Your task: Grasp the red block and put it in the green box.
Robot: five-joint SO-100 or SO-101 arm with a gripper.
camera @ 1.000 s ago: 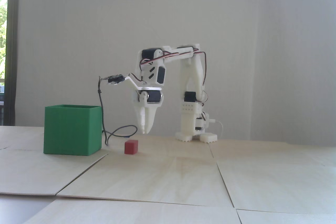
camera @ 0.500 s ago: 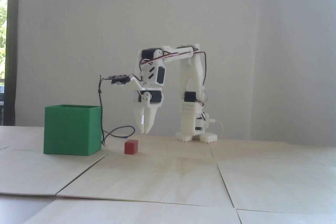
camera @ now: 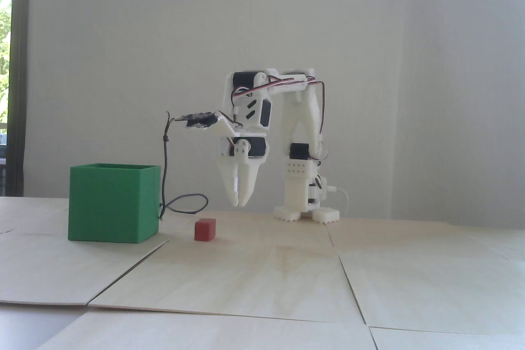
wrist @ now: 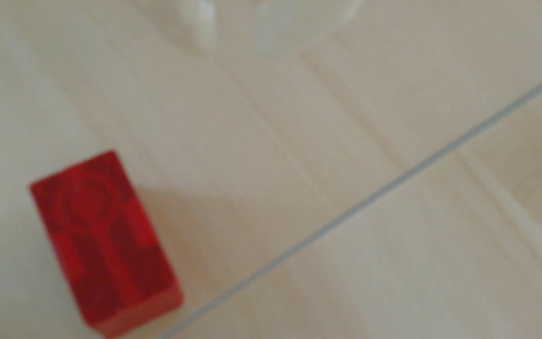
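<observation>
Swinging away from the green box, my arm has carried the gripper to the right in the fixed view over the past second, so its tips now hang above and right of the red block instead of nearly over it. Its two fingers are drawn almost together with nothing between them. I have no hold on anything. Beside the green box, just to its right and apart from it, the red block sits untouched on the wooden table; in the wrist view the red block lies low and left, blurred. I judge the grasp not yet begun: I must come back toward the box, spread the fingers and descend.
</observation>
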